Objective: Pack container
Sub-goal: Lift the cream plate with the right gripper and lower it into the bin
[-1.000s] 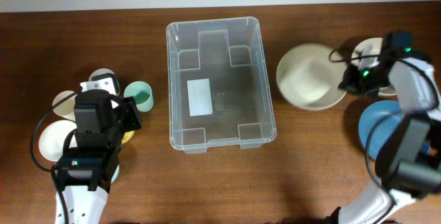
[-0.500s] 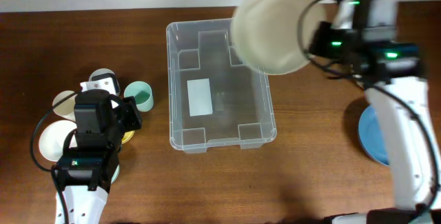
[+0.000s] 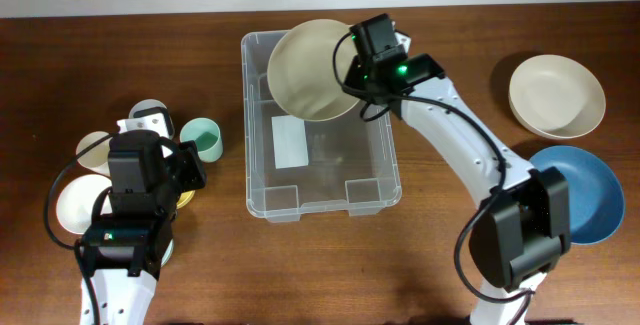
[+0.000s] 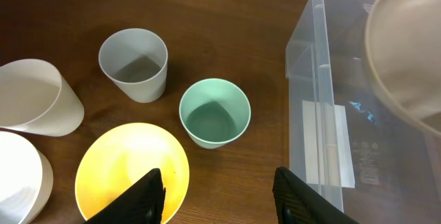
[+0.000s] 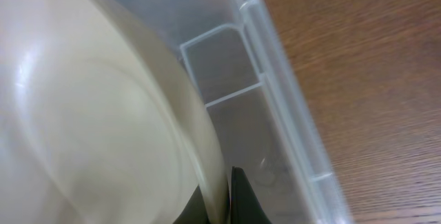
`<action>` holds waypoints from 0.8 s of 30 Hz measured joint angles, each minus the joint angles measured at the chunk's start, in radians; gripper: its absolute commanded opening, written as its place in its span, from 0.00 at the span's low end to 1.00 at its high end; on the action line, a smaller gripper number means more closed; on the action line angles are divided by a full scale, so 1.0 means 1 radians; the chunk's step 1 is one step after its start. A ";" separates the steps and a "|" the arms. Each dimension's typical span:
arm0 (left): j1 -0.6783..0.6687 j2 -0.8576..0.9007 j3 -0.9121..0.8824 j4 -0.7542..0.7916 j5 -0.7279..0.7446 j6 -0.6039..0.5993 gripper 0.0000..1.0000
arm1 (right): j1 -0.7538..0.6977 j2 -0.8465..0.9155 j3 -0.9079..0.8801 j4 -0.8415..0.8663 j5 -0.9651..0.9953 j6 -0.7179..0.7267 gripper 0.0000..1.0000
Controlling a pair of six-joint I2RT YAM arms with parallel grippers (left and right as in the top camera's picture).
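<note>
The clear plastic container (image 3: 262, 200) with a white label stands at the table's middle; its wall shows in the left wrist view (image 4: 319, 114) and right wrist view (image 5: 275, 93). My right gripper (image 3: 352, 73) is shut on the rim of a cream bowl (image 3: 308, 69), holding it tilted over the container's far right part. The bowl fills the left half of the right wrist view (image 5: 89, 114), pinched between the fingers (image 5: 224, 203), and shows at the left wrist view's right edge (image 4: 403, 58). My left gripper (image 4: 217, 196) is open and empty, above a yellow bowl (image 4: 124, 169) and a mint cup (image 4: 214, 112).
Left of the container are a grey cup (image 4: 134, 64), an upright white cup and white bowls (image 3: 72, 205). At the right stand another cream bowl (image 3: 556, 95) and a blue plate (image 3: 580, 190).
My right arm has swung left with the cream bowl, from the table's right side to over the container. A second cream bowl and most of the blue plate are uncovered. The left arm has not moved.
</note>
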 measured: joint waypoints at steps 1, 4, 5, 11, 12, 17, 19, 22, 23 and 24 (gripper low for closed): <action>0.000 0.000 0.000 0.000 0.000 0.000 0.52 | 0.005 0.002 0.000 0.002 0.000 0.002 0.04; 0.000 0.000 0.000 -0.004 0.000 0.000 0.53 | 0.022 0.004 0.000 0.009 0.003 0.029 0.04; 0.000 0.000 0.000 -0.005 0.000 0.000 0.52 | 0.026 0.012 0.000 0.008 0.003 0.046 0.04; 0.000 0.000 0.000 -0.010 0.000 0.000 0.53 | 0.031 0.080 0.000 0.003 0.003 0.083 0.04; 0.000 0.000 0.000 -0.010 0.000 0.000 0.53 | 0.031 0.085 0.000 0.000 0.002 0.087 0.04; 0.000 0.000 0.000 -0.012 0.000 0.000 0.53 | 0.039 0.087 0.000 -0.008 0.002 0.098 0.12; 0.000 0.000 0.000 -0.013 0.000 0.000 0.53 | 0.040 0.087 0.000 -0.008 0.002 0.100 0.13; 0.000 0.000 0.000 -0.015 0.000 0.000 0.53 | 0.040 0.087 0.000 -0.011 0.006 0.101 0.14; 0.000 0.000 0.000 -0.015 0.000 0.000 0.53 | 0.040 0.087 0.000 -0.013 0.006 0.101 0.15; 0.000 0.000 0.000 -0.015 0.000 0.000 0.54 | 0.040 0.087 0.000 -0.016 0.006 0.101 0.15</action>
